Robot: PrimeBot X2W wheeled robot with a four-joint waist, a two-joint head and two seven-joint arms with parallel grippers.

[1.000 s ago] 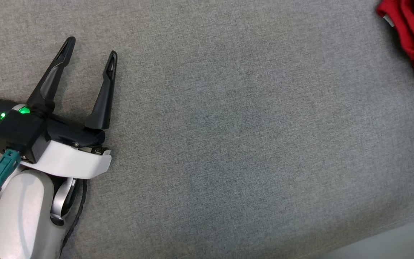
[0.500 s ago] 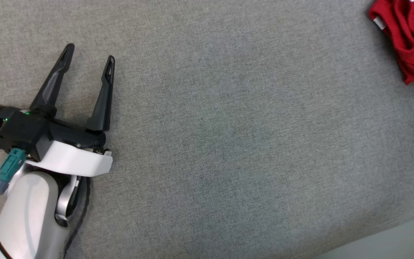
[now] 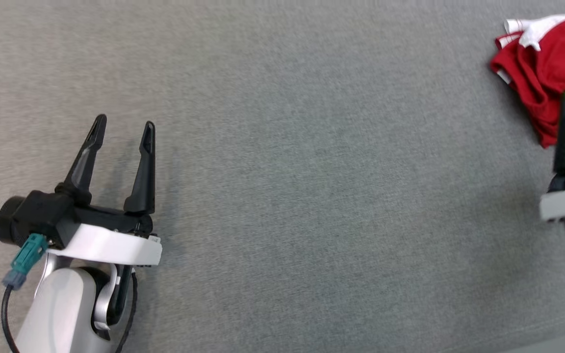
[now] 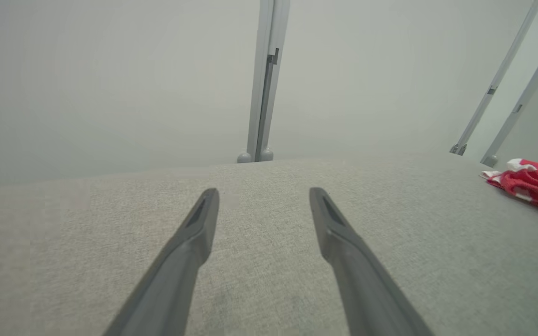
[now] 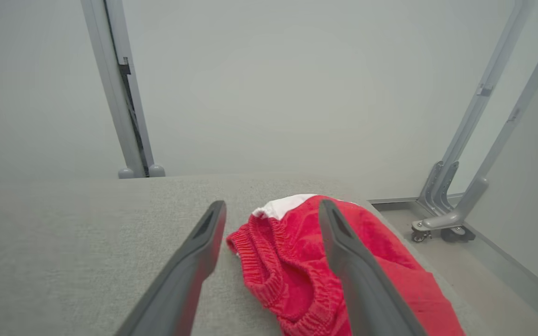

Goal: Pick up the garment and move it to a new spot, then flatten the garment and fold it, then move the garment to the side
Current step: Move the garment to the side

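At the left of the head view, the left gripper [image 3: 124, 122] hangs over the grey cloth-covered bench [image 3: 312, 196], its two dark fingers [image 3: 82, 162] spread apart with nothing between them. Its own wrist view shows the same open pair [image 4: 263, 193] above bare fabric, with a pale metal post [image 4: 264, 93] rising behind the bench's far edge. The middle of the bench carries nothing but its weave. Toward the far right corner lies the garment [image 3: 557, 54], a crumpled red piece with a white band along its far side, bunched in loose folds close to the bench's edge; from the left wrist it shows as a small red heap [image 4: 530, 179] well apart from that gripper. The right gripper [image 5: 272, 205] is just on the near side of the garment [image 5: 287, 261], fingers [image 5: 189, 275] wide open and gripping nothing; whether the right-hand finger touches the cloth cannot be told. Beyond it, slanted frame legs [image 5: 484, 116] stand on the floor.
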